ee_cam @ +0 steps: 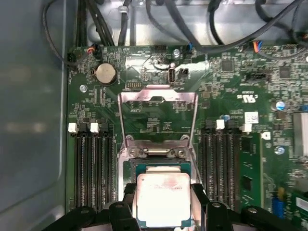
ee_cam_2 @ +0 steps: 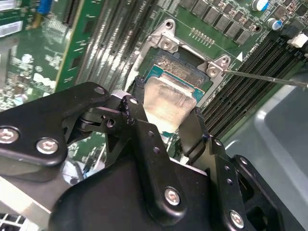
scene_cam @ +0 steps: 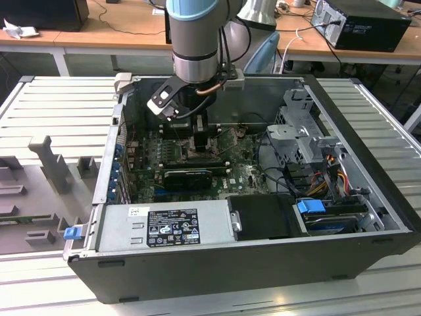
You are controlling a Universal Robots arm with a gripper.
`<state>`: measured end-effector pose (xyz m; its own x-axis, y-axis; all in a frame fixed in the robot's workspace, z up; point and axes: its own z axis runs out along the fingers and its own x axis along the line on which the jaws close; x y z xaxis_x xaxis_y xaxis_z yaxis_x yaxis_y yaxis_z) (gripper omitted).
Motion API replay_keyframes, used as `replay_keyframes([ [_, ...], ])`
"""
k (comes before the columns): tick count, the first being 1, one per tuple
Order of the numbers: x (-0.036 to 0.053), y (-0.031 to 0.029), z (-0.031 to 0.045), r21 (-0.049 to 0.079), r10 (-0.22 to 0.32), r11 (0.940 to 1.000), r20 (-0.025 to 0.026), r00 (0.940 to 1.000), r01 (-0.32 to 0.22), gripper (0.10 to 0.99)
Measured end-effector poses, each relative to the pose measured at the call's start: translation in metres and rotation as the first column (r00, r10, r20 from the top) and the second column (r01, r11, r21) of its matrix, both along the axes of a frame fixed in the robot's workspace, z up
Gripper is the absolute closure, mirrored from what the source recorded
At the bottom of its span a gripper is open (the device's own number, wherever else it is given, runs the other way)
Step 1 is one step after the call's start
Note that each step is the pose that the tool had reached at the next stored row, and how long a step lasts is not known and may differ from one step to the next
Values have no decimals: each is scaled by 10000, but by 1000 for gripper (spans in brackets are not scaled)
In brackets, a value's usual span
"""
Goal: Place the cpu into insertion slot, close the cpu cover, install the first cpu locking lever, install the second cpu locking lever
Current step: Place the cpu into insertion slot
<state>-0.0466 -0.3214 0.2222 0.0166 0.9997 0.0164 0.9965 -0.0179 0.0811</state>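
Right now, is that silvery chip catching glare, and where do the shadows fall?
In the second wrist view the cpu face carries a bright, washed-out reflection; in the first wrist view it looks pale with a faint pink sheen; in the exterior view the motherboard sits dim, shadowed beneath the robot arm.

Open on top, the case gives free entry from above, where the arm reaches in at upper middle of the exterior view. A power supply blocks the lower edge and a drive cage the exterior view's right. Over the socket, the gripper clamps the cpu between memory slots. The raised cover stands just beyond, with cables behind.
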Motion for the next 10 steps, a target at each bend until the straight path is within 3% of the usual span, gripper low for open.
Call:
replay_keyframes([
  [2,-14,17,-82,1,4,10000,1,10000,-4,557],
  [5,-14,22,-145,1,4,10000,0,10000,-4,557],
  [10,-17,26,-169,-1,4,10000,-1,10000,-4,557],
])
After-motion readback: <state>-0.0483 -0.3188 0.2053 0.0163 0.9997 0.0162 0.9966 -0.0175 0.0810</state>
